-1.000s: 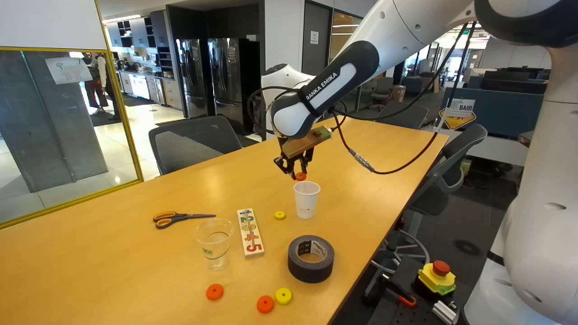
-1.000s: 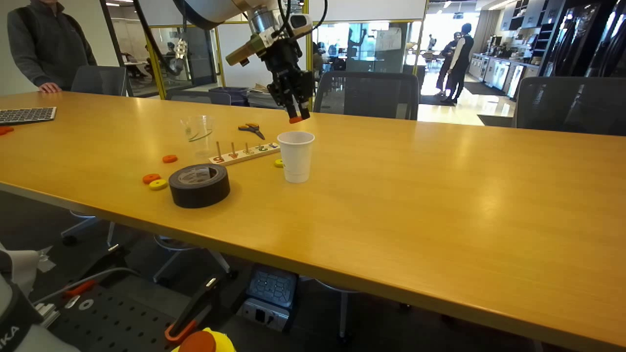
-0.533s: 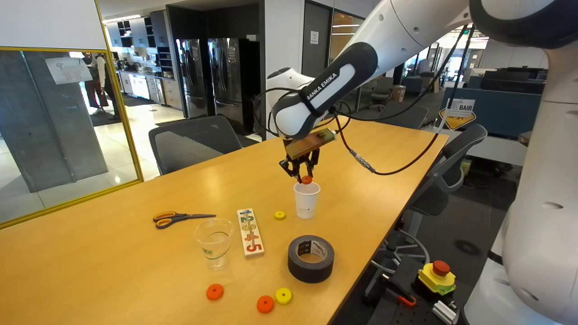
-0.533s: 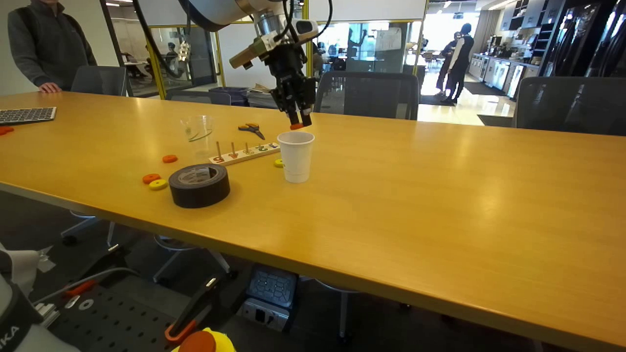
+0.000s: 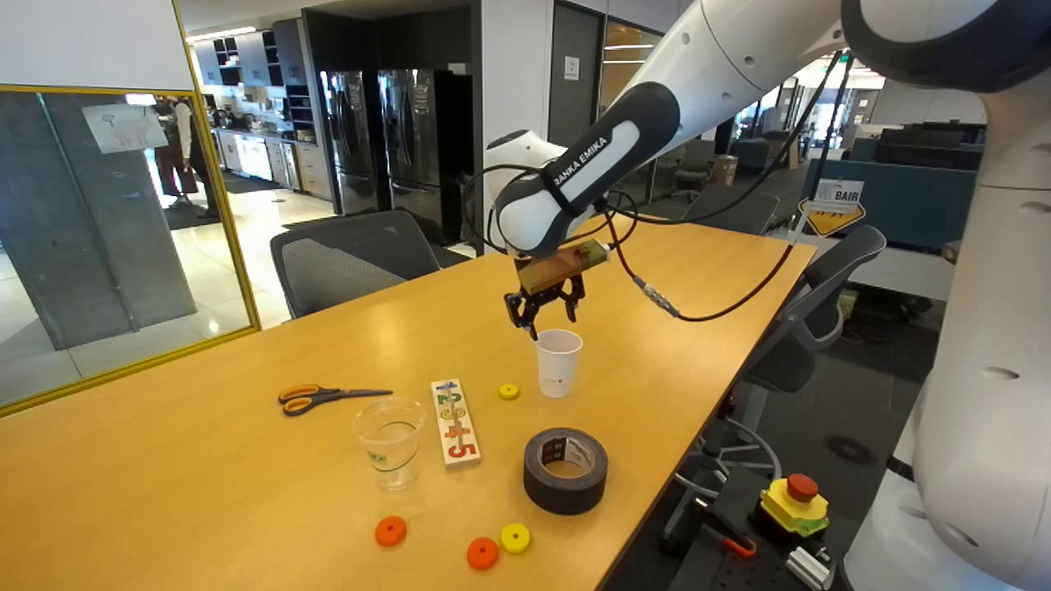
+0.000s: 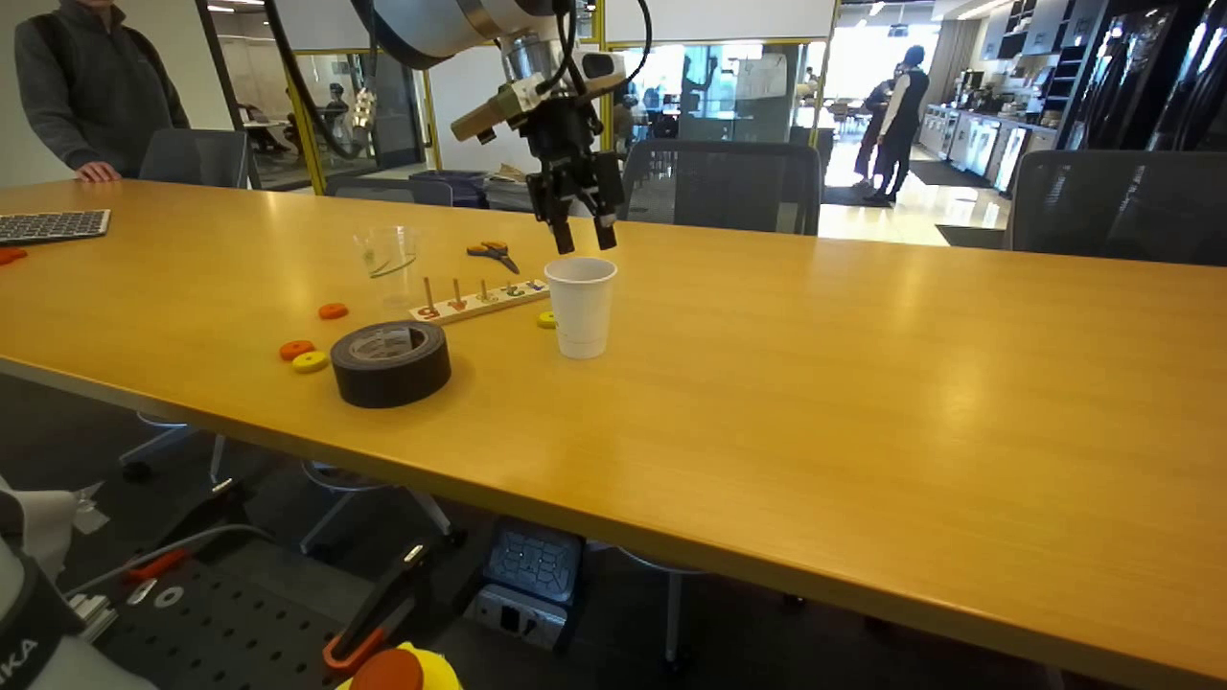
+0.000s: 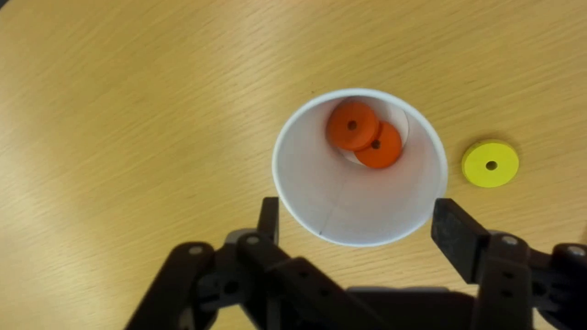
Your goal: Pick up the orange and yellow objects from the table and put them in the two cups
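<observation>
Orange round discs with centre holes [image 7: 341, 135], two of them, lie at the bottom of the small opaque white cup [image 5: 558, 373], one overlapping the other, just below the tool [image 5: 553, 327]. Tool's fingers spread apart; in the wrist view the fingertips [image 7: 269, 217] sit on either side of the cup's mouth. They hang just above the rim, not touching it. White cup upright on the long light-wood table [image 5: 246, 492].

Near the tool, beside the white cup: yellow round disc with a centre hole [image 7: 490, 156], flat on the table.

Farther from the tool, in an exterior view: white rectangular board with coloured numerals and short pegs [image 5: 456, 423]; roll of black tape [image 5: 552, 495] lying flat; small clear transparent cup [image 5: 391, 447], upright; dark-bladed scissors with orange handles [image 5: 328, 396].

Farther still from the tool: an orange disc [image 5: 391, 536] near the clear cup; another orange disc [image 5: 483, 558] just beside a second yellow disc [image 5: 516, 543].

Well apart from the tool, in an exterior view: another orange piece [image 6: 11, 255], cut by the frame edge, near a grey keyboard [image 6: 53, 226]; person in a dark grey pullover [image 6: 101, 91] standing at the table.
</observation>
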Robot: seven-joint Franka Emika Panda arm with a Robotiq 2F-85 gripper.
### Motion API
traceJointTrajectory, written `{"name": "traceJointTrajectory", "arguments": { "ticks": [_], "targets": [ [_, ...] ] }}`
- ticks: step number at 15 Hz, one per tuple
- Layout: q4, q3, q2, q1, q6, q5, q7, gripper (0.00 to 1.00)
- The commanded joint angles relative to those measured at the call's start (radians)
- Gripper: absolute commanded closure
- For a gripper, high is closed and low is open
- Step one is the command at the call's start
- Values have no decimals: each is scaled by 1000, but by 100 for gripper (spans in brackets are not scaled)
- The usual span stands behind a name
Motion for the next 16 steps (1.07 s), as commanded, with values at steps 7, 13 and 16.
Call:
{"name": "traceJointTrajectory", "arguments": {
  "ticks": [7,13,16],
  "targets": [
    [-13,73,6,14,180,105,-386,0],
    [4,118,102,-32,235,349,-822,0],
    [21,127,151,-63,196,372,-1022,0]
  ]
}}
